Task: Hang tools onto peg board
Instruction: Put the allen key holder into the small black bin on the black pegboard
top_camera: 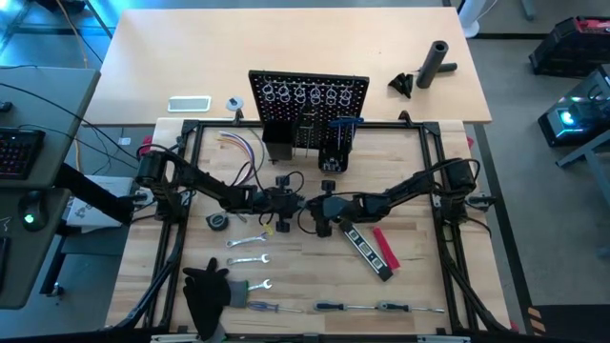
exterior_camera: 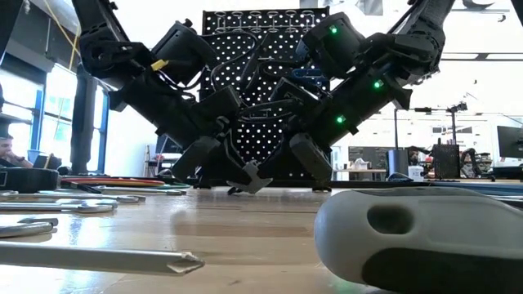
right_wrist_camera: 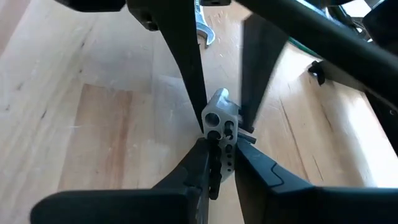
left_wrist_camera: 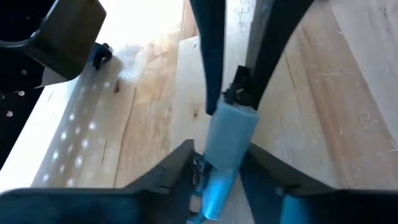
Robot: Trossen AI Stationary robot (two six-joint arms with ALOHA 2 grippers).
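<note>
Both grippers meet at the table's middle on one small tool with a silver, holed block end and a pale-blue part. My left gripper comes from the left with its fingers closing on the blue part. My right gripper comes from the right, shut on the silver block. In the low view the tool's silver tip hangs just above the wood. The peg board stands upright at the far side, with a row of silver rings and a blue-handled tool hanging on it. My left gripper is closing on the tool's pale-blue part with its two fingers, slanting down from the table's left. The tool is clear of the table. My right gripper pinches the silver block end between its fingertips, slanting down from the table's right, opposite the left fingers.
Three silver wrenches lie left of centre, with a tape measure beside them. A black level and a red-handled tool lie to the right. Screwdrivers and a black cloth lie at the near edge, coloured wires by the board.
</note>
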